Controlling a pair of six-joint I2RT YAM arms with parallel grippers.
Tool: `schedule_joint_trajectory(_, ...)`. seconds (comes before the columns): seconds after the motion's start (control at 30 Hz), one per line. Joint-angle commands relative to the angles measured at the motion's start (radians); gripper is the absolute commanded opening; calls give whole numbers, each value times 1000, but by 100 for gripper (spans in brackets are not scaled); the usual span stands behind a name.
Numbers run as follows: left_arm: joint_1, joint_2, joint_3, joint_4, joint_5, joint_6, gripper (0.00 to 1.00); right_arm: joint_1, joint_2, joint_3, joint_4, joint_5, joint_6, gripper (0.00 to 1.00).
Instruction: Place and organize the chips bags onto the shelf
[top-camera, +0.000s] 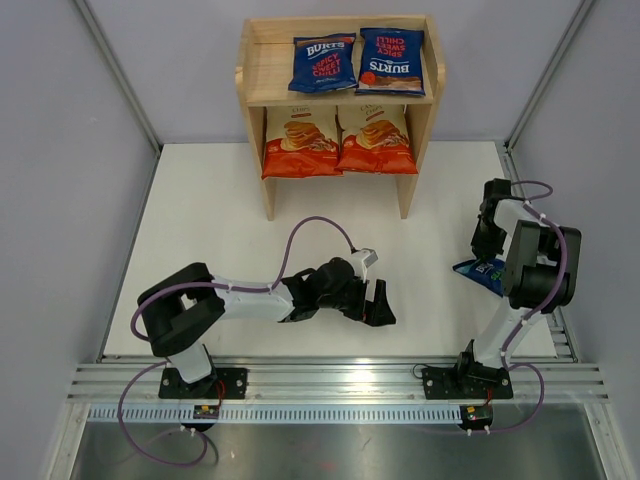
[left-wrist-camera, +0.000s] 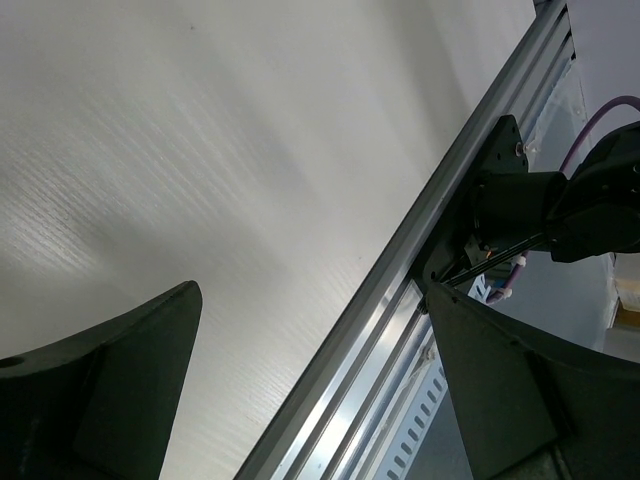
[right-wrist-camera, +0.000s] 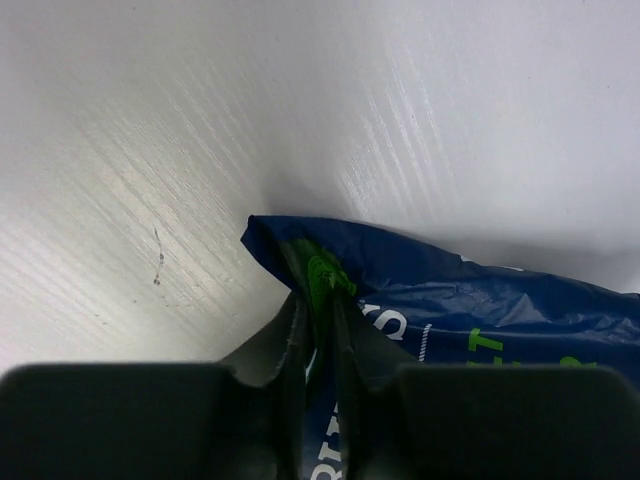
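The right gripper (right-wrist-camera: 318, 305) is clamped on a fold of the glossy dark blue chips bag with green lettering (right-wrist-camera: 500, 300), which lies near the white table's (top-camera: 220, 230) right edge. The pickup is in hand. Next it likely needs lifting to the light wooden two-tier shelf (top-camera: 262, 80), into the top tier's free left side. The left gripper (top-camera: 378, 303) rests with its jaws wide apart.

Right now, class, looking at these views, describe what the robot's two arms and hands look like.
The left arm and right arm have white links between bulky black joints, on black bases. A purple cable loops along each. The left hand and right hand each have two flat, matte black fingers.
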Motion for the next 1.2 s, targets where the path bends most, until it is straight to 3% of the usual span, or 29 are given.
schedule_joint_trajectory(0.0, -2, -23, -15, 52, 18, 21, 99, 0, 5, -65, 16, -87, 33, 15)
schedule_joint_trajectory(0.17, -1, -22, -17, 54, 10, 15, 99, 0, -107, -128, 76, -156, 96, 0)
schedule_joint_trajectory(0.47, 6, -80, -58, 21, -119, 14, 99, 0, -326, -295, 240, -406, 286, 0)
schedule_joint_trajectory(0.6, 33, -147, -118, 21, -221, -17, 99, 0, -476, -413, 329, -466, 445, 0)
schedule_joint_trajectory(0.73, 53, -204, -181, 81, -236, -22, 99, 2, -622, -502, 398, -511, 565, 0)
schedule_joint_trajectory(1.0, 50, -238, -205, 328, -115, 156, 99, 28, -937, -643, 423, -496, 861, 0)
schedule_joint_trajectory(1.17, 0, -214, -98, 397, -114, 338, 99, 89, -1122, -647, 338, -400, 1027, 0)
